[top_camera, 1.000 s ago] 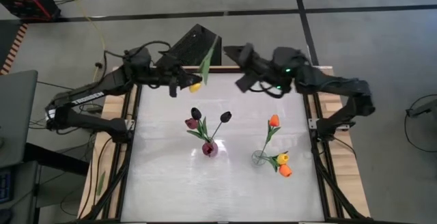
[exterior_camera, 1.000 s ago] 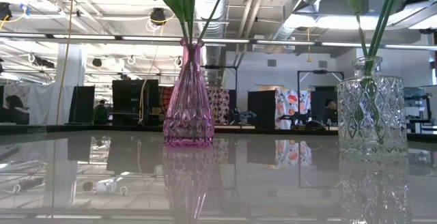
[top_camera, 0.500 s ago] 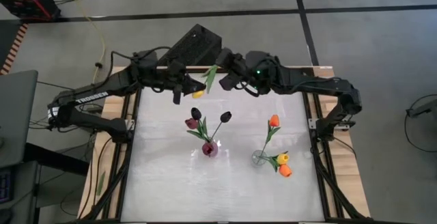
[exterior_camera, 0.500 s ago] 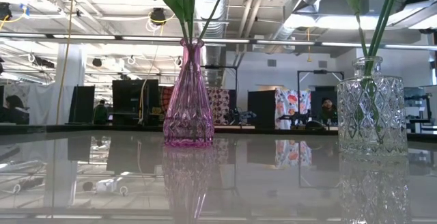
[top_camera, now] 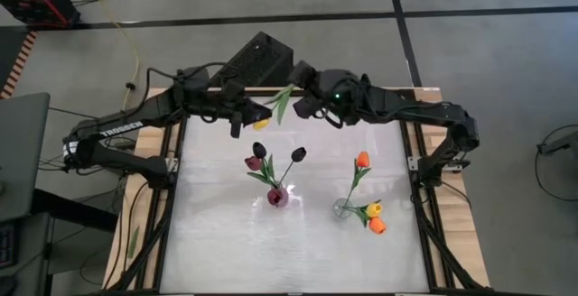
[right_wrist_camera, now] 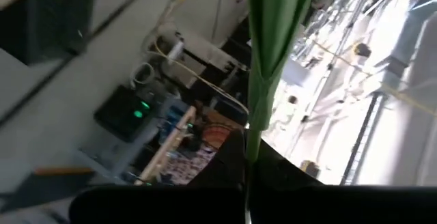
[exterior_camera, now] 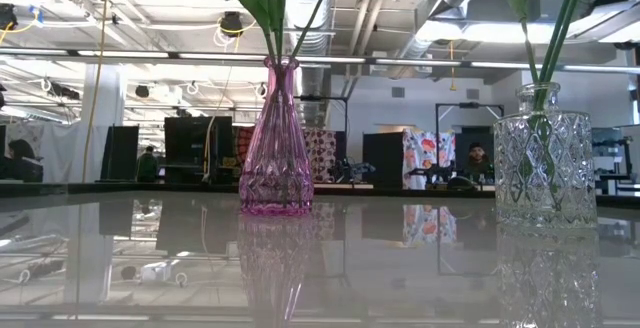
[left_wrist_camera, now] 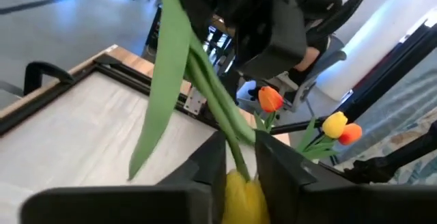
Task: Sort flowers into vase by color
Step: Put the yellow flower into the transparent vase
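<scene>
**Yellow tulip changing hands at the far edge**

On the left, our left gripper [top_camera: 246, 114] holds the yellow tulip [top_camera: 261, 113] clamped just below its head, above the table's far edge. Our right gripper [top_camera: 298, 105] has swung in from the right over the last second and now pinches the stem. We judge a handover toward the clear vase [top_camera: 344, 208], which holds the orange and yellow blooms; the pink vase [top_camera: 277, 196] holds the dark ones.

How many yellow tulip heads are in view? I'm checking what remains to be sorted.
2. One yellow tulip is held in the left gripper at the table's far edge, its stem reaching the right gripper; another yellow tulip hangs from the clear glass vase.
</scene>
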Controlling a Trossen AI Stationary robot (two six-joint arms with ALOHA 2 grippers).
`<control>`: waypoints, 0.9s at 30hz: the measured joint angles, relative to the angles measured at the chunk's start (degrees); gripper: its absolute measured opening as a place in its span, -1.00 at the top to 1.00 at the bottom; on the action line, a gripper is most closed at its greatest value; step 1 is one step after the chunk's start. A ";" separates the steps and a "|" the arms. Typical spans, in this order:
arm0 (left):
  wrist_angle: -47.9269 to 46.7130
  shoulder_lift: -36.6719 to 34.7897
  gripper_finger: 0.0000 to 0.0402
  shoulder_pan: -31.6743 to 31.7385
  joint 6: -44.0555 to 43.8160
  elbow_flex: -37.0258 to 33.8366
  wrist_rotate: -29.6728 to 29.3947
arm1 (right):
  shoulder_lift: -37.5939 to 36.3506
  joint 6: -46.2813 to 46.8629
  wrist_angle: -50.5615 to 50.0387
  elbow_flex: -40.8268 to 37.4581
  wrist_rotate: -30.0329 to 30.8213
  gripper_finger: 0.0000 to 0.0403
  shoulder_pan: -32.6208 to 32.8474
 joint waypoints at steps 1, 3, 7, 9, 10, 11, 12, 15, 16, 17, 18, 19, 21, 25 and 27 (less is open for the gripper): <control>0.00 0.00 0.66 0.00 0.54 0.00 0.01 | -0.02 1.85 -0.92 0.00 -0.15 0.90 0.02; 0.16 -0.01 0.56 0.01 1.57 0.00 -0.04 | -0.42 5.91 -3.97 0.00 -1.76 0.90 0.06; 0.19 -1.14 0.35 1.37 3.11 0.00 -0.92 | -3.48 18.12 -11.53 -0.07 -8.45 0.91 0.09; 0.51 -2.08 0.27 2.57 3.20 0.00 -2.70 | -6.40 25.12 -14.66 -0.01 -10.96 0.91 0.07; 0.36 -2.73 0.24 3.40 3.30 0.00 -3.48 | -7.98 28.95 -17.09 0.04 -12.42 0.91 0.07; 0.19 -3.38 0.21 4.06 3.81 0.00 -4.30 | -9.58 33.05 -19.68 0.04 -14.37 0.91 0.06; 0.15 -4.07 0.19 4.70 4.79 0.00 -4.77 | -11.48 37.65 -22.23 0.04 -17.07 0.91 -0.02; -2.22 -6.21 0.17 5.94 8.33 0.00 -8.47 | -17.35 52.20 -30.27 0.04 -26.47 0.91 -0.01; -3.43 -6.73 0.16 6.14 9.54 0.00 -10.15 | -19.62 56.47 -32.88 0.04 -29.07 0.91 0.05; -4.73 -7.01 0.16 6.19 10.79 0.00 -12.00 | -21.88 60.48 -35.67 0.04 -31.44 0.91 0.27; -5.62 -7.06 0.16 6.17 12.06 0.00 -13.52 | -24.03 64.15 -38.35 0.04 -33.43 0.91 0.63; -6.24 -7.06 0.16 6.12 12.95 0.00 -14.66 | -26.17 67.96 -40.59 0.07 -35.00 0.91 1.20; -7.78 -7.02 0.16 5.99 13.57 -0.04 -15.22 | -30.11 77.02 -43.96 -0.02 -37.11 0.91 2.80; -8.75 -5.66 0.16 5.10 15.21 -0.04 -14.86 | -37.32 94.66 -44.24 -4.41 -38.31 0.91 8.01; -9.07 -5.05 0.16 4.33 16.07 -0.53 -14.87 | -40.53 99.83 -43.52 -8.34 -38.13 0.91 11.32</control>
